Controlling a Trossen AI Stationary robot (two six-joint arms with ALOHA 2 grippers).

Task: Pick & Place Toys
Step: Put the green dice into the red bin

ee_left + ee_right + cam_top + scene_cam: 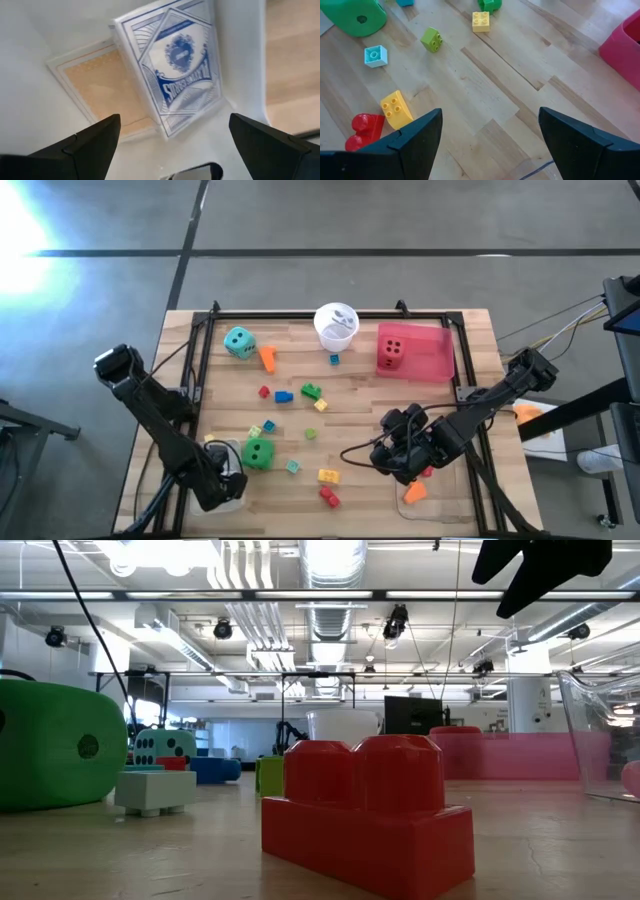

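Already the left gripper [167, 145] gapes wide over playing cards [175, 65] in the white tray [228, 480] at the table's front-left corner; reclosing could drag them out. Right gripper [490, 145], wide, empty, hovers front-right.

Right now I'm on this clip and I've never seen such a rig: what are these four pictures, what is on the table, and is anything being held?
Two dark robot arms work at a wooden table. One picture looks straight down, one sits at table height, and two ride on the wrists. The left gripper is open over a white tray holding playing cards: a blue-patterned pack lying over a flat orange item. The right gripper is open above bare wood, holding nothing. Scattered about are small bricks, a green die, a teal die, a white cup, and a red die in a pink tray.
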